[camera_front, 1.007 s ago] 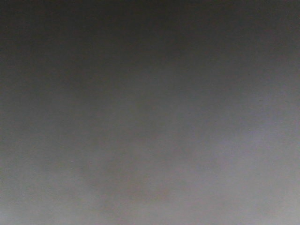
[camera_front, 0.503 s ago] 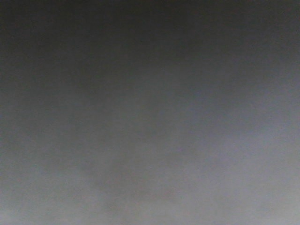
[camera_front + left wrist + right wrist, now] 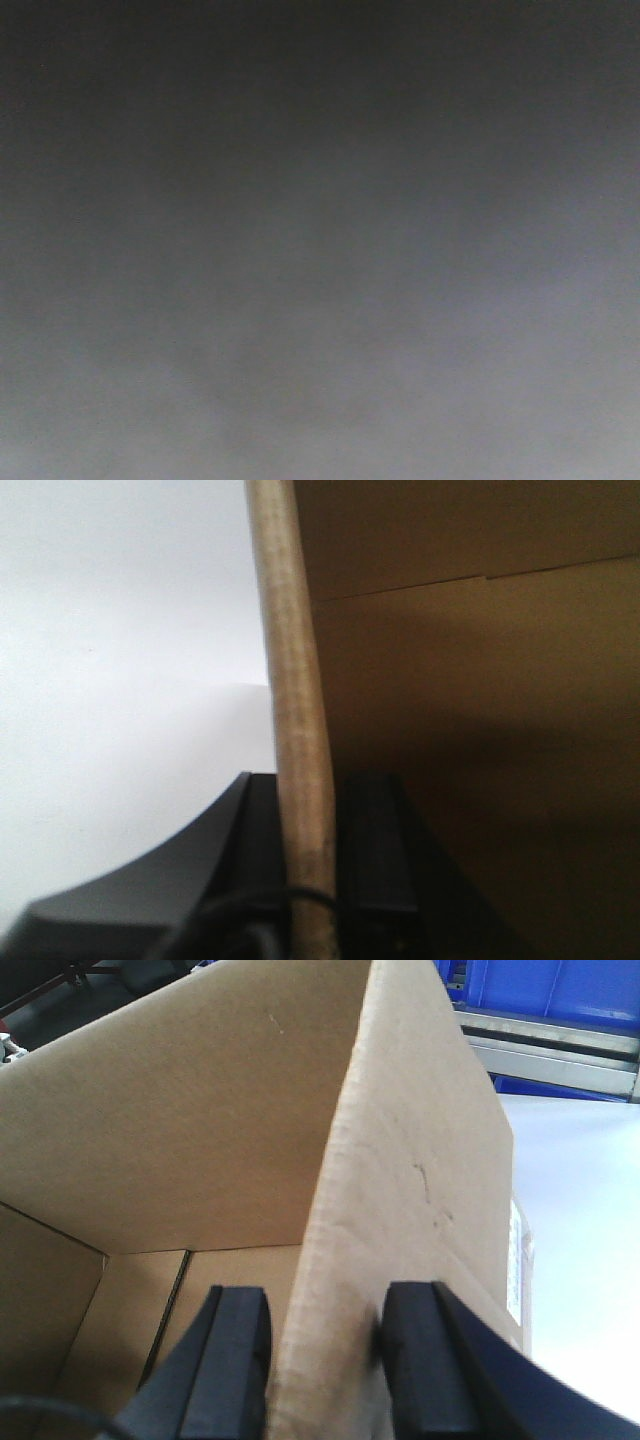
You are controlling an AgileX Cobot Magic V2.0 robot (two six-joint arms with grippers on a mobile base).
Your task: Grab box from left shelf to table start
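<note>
Obstacle: a wall of the large brown corrugated cardboard box (image 3: 400, 1160) stands between the fingers of your left gripper (image 3: 305, 800), and another between those of your right gripper (image 3: 325, 1330).
Free room: the open hollow inside the box, and the plain white table (image 3: 585, 1260) outside the box.
Beyond the box: a silvery metal rail (image 3: 550, 1050) and blue plastic bins (image 3: 560, 990).
Front view: grey blur, so you can read no clearance there.

One brown corrugated cardboard box (image 3: 400, 1160) is in view. Two black grippers show: the left gripper (image 3: 310, 865) and the right gripper (image 3: 325, 1360).
</note>
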